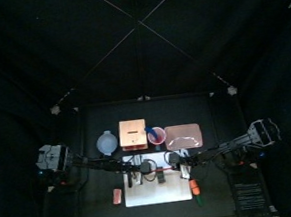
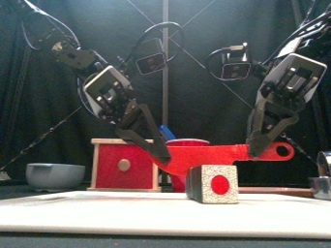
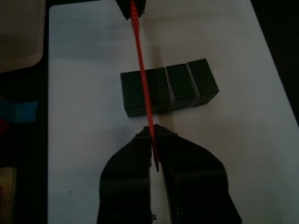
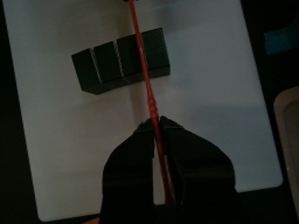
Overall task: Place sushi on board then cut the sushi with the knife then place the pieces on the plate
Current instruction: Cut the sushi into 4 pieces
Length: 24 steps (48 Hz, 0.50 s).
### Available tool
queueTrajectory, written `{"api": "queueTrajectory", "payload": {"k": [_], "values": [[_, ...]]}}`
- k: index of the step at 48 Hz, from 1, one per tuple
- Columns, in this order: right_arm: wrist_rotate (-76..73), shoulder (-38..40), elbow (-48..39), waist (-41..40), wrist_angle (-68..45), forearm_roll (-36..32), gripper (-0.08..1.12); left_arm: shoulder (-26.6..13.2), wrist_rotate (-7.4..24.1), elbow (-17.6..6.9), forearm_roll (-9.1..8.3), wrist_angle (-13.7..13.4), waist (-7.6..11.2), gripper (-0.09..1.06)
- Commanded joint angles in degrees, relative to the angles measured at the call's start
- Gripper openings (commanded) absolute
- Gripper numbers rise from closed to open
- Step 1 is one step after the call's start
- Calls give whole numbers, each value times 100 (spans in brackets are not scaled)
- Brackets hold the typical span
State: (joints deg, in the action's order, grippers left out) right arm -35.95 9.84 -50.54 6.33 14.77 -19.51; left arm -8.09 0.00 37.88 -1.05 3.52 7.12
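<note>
My left gripper (image 3: 149, 142) is closed tightly on one end of the red knife (image 3: 136, 44), and my right gripper (image 4: 156, 131) is closed on the other end. The knife is level between both of my grippers. It passes over the sushi roll (image 3: 181, 86), above the line between the end block and the next one; I cannot tell if the blade touches it. The roll lies on the white cutting board (image 3: 82, 114), with its blocks together. Behind the board are the pink tray (image 1: 183, 134), the wooden box (image 2: 123, 163) and the bowl (image 2: 54, 174).
</note>
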Motion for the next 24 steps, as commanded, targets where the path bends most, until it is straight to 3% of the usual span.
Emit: {"api": "queueTrajectory", "payload": {"k": [1,24], "values": [[-70,-70,9,-105,53,35,30,-53,9,-53,-9,-35,62,42],[-70,-492,35,-281,62,62,30,-290,35,-70,-26,-105,0,42]]}}
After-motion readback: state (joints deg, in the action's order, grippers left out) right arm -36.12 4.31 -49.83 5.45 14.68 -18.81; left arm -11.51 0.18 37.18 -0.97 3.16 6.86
